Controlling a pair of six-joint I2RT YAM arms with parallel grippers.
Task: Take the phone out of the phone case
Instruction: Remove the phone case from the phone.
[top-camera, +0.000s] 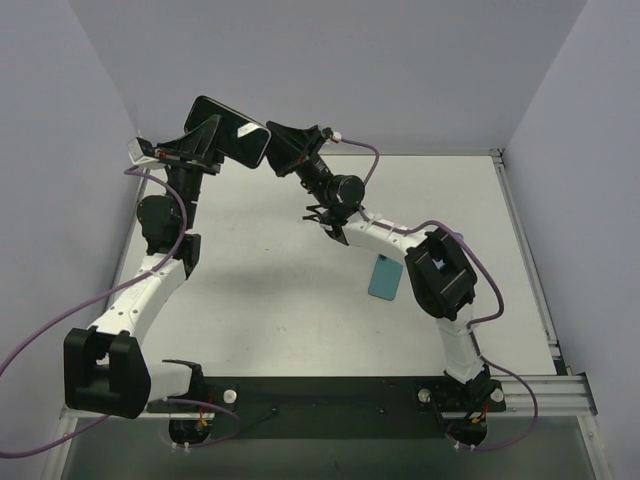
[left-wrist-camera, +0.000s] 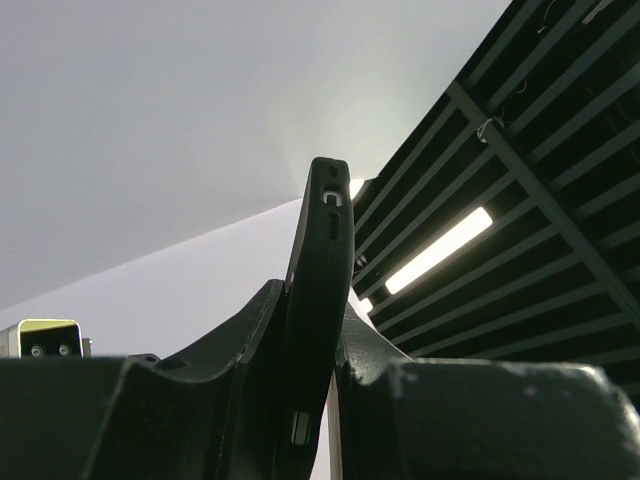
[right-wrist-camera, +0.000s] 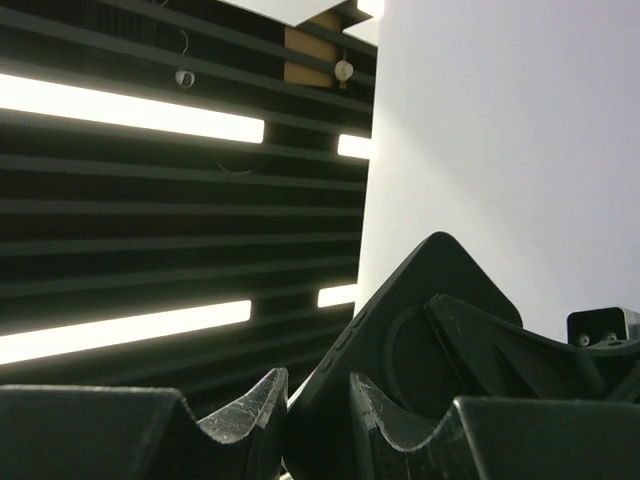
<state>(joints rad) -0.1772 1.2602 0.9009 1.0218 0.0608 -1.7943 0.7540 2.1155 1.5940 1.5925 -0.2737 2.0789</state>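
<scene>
A black phone case (top-camera: 232, 130) with a glossy dark face is held in the air above the table's far left, between both arms. My left gripper (top-camera: 213, 137) is shut on its left part. In the left wrist view the case (left-wrist-camera: 322, 250) stands edge-on between the fingers of the left gripper (left-wrist-camera: 335, 400), with a port cutout at its top end. My right gripper (top-camera: 274, 146) is shut on its right end. In the right wrist view the case's back (right-wrist-camera: 420, 300), with a round ring, sits between the fingers of the right gripper (right-wrist-camera: 318, 410). I cannot tell whether the phone is inside.
A light blue flat rectangular object (top-camera: 386, 277) lies on the white table (top-camera: 270, 300), partly under the right arm's forearm. Grey walls close in the left, back and right sides. Purple cables hang from both arms.
</scene>
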